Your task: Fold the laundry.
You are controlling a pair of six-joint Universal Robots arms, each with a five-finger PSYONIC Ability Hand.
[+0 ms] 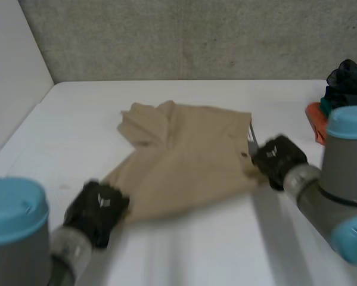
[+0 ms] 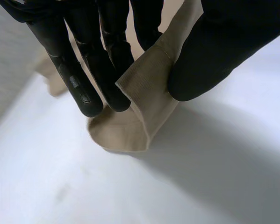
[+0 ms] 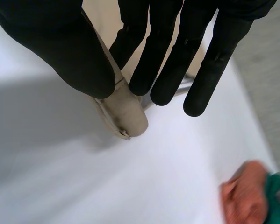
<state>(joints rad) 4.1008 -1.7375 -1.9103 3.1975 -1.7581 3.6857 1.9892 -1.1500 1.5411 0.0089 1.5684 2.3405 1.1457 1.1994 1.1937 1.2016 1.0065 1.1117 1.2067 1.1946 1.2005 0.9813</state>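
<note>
A tan garment lies rumpled in the middle of the white table. My left hand is at its near left corner. In the left wrist view, the thumb and fingers pinch a folded hem of the tan cloth, lifted off the table. My right hand is at the garment's right edge. In the right wrist view, the thumb and fingers pinch a folded bit of tan cloth with a small button on it.
A heap of other laundry sits at the table's far right: a dark green piece over an orange one. The orange and green pieces also lie beyond my right hand. A grey wall runs behind the table.
</note>
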